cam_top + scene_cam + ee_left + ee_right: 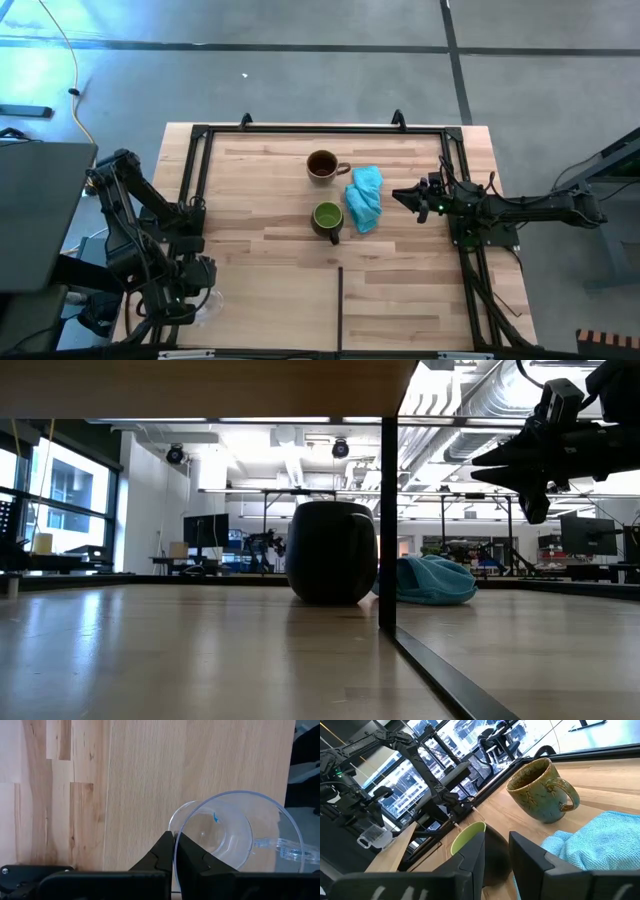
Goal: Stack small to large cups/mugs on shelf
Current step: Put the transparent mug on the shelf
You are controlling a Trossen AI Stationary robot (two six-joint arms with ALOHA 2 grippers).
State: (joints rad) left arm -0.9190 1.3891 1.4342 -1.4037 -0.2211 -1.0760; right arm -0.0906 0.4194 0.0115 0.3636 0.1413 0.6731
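Note:
The clear cup [235,835] is at the near left of the pale wooden shelf [260,250], with my left gripper [174,836] shut on it. It also shows in the high view [207,310]. The green mug [327,217] and the brown mug [322,165] stand upright on their bases mid-shelf. My right gripper [398,196] is open and empty. It hovers above the shelf at the right, pointing toward the green mug [470,837] and the brown mug [540,790]. In the low view one dark mug [332,552] shows. My left gripper pinches the clear cup's rim wall [174,827] on the side away from its handle [280,851], one finger outside and one inside. The fingers come from above, pointing down. The cup is upright with its mouth up. I cannot tell whether its base rests on the wood.
A light-blue cloth [365,198] lies crumpled between the mugs and my right gripper. Black frame rails [195,190] run along the shelf's left, far and right sides. A thin dark bar [340,305] cuts the near half of the wood. Bare wood lies left of the mugs.

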